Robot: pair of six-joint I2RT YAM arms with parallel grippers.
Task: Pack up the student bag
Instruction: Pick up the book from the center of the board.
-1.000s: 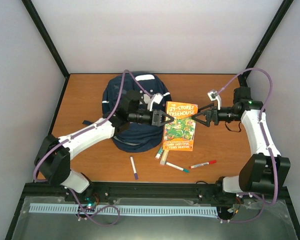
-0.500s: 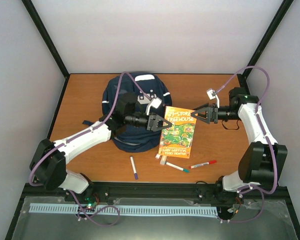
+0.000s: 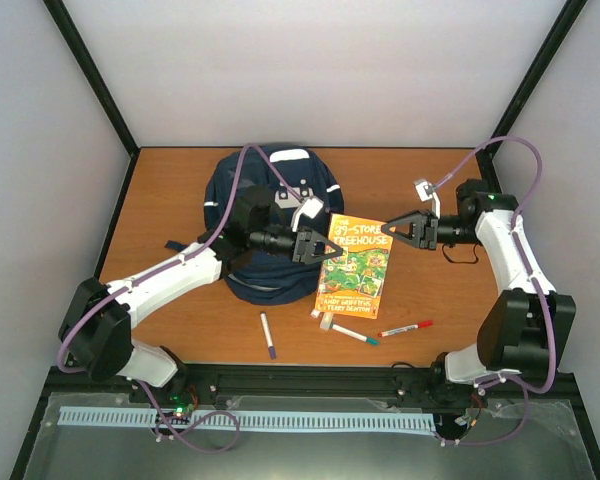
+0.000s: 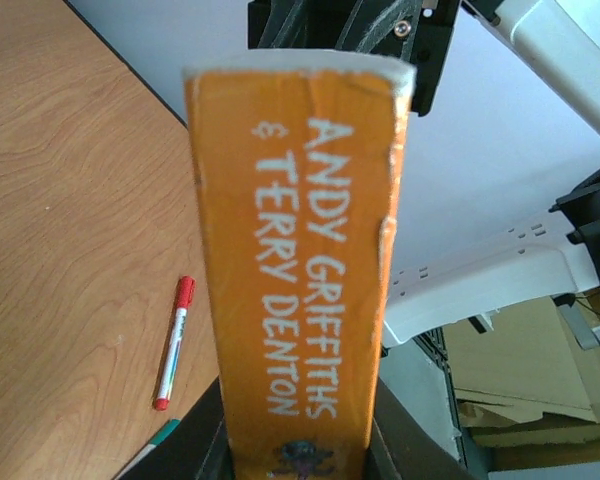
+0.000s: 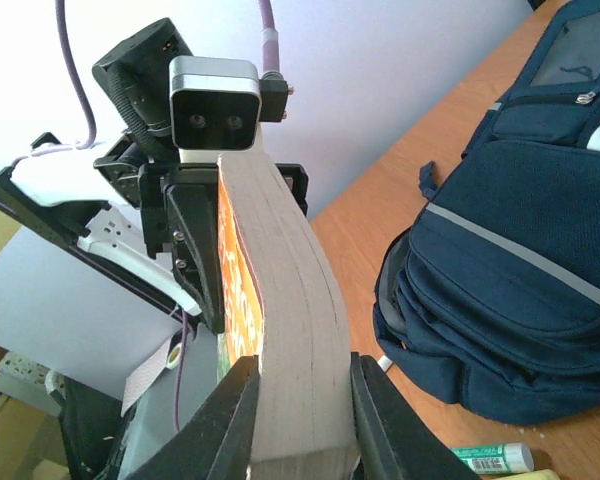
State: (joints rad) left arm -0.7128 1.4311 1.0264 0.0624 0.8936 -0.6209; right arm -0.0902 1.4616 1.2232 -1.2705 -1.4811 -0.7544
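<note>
The student bag (image 3: 276,190), navy with white stripes, lies at the back left of the table and also fills the right of the right wrist view (image 5: 510,290). An orange book (image 3: 356,272) hangs tilted between the two arms, just right of the bag. My left gripper (image 3: 330,249) is shut on its spine side; the spine (image 4: 298,260) runs up between the jaws (image 4: 300,455). My right gripper (image 3: 391,232) is shut on the opposite page edge (image 5: 295,330), its two fingers pressed against both covers (image 5: 304,415).
Below the book lie a purple pen (image 3: 268,336), a teal-capped marker (image 3: 353,333), a red marker (image 3: 407,327) and glue sticks (image 3: 320,308). The red marker (image 4: 173,343) also shows on the wood in the left wrist view. Black frame posts bound the table.
My right gripper moved in from the right and went from open to shut on the book's page edge. The book shifted slightly left and tilted between both grippers.
</note>
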